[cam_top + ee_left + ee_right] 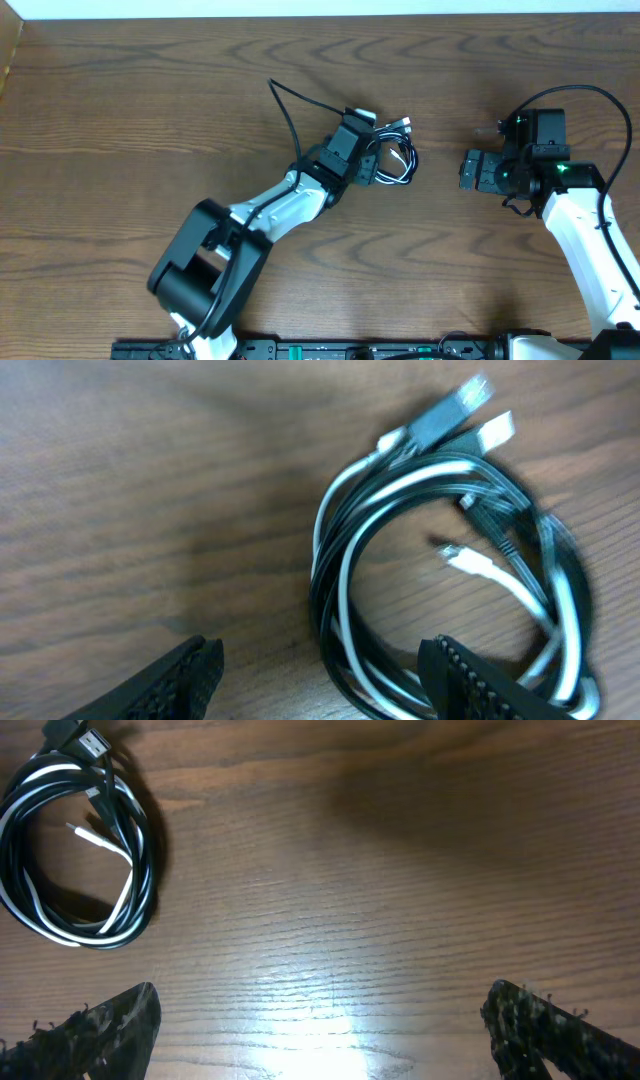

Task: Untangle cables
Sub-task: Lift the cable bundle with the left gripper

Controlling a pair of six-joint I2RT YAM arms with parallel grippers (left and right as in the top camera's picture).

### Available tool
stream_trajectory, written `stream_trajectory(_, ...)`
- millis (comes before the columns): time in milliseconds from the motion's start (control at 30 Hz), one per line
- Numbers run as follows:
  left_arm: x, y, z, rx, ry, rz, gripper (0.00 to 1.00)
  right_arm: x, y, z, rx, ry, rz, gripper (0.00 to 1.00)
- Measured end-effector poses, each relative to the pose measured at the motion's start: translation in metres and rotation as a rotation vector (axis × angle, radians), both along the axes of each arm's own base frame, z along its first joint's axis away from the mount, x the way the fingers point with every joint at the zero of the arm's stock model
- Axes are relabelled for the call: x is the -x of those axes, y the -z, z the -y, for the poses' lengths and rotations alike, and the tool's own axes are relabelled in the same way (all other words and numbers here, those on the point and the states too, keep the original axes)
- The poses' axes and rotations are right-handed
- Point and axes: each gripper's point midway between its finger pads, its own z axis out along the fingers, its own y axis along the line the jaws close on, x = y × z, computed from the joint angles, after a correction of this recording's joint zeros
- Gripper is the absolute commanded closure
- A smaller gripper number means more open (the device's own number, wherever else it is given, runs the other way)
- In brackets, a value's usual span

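No words, numbers or signs can be read anywhere. The cables (335, 575) have no label on them that shows. The wooden table (120, 120) has no writing on it either.

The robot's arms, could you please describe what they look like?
Both the left arm and right arm have white links with black joints. A black cable loops over the right wrist, where a green light glows. The gripper fingers are black and ridged.
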Motion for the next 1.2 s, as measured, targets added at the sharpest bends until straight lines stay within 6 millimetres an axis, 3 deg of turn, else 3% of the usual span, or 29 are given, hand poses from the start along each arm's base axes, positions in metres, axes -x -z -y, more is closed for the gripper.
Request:
stream_trajectory(167,-0.001,0.02,0.004,-0.01,0.005,-0.013,0.32,0.001,0.001,-0.001,-0.004,-0.002,-0.005,0.01)
stream_trajectory(433,0.002,0.028,0.021,0.004,0.037,0.004,0.4,0.002,0.001,-0.002,-0.011,-0.005,-0.009,0.01)
stream_trajectory(600,0.005,0.038,0.026,-0.009,0.048,-0.008,0.63,0.007,0.003,-0.002,-0.007,-0.017,-0.029,0.01)
stream_trajectory(633,0.005,0.038,0.027,-0.01,0.051,-0.007,0.73,0.008,0.004,-0.002,-0.005,-0.023,-0.036,0.01)
stream_trajectory(733,0.006,0.037,0.032,-0.004,0.057,-0.004,0.92,0.01,0.005,-0.002,0.001,-0.037,-0.042,0.01)
stream_trajectory(967,0.004,0.036,0.035,0.005,0.06,0.001,0.92,0.01,0.005,-0.002,0.005,-0.043,-0.041,0.01)
stream_trajectory(1100,0.004,0.015,0.033,0.01,0.053,0.024,0.92,0.01,0.005,-0.002,0.005,-0.043,-0.041,0.01)
stream_trajectory(1167,0.0,-0.017,0.034,0.041,0.044,0.08,0.92,0.01,0.005,-0.003,0.0,-0.045,-0.041,0.01)
stream_trajectory(1200,-0.002,-0.042,0.035,0.072,0.041,0.122,0.92,0.01,0.005,-0.005,-0.01,-0.049,-0.04,0.01)
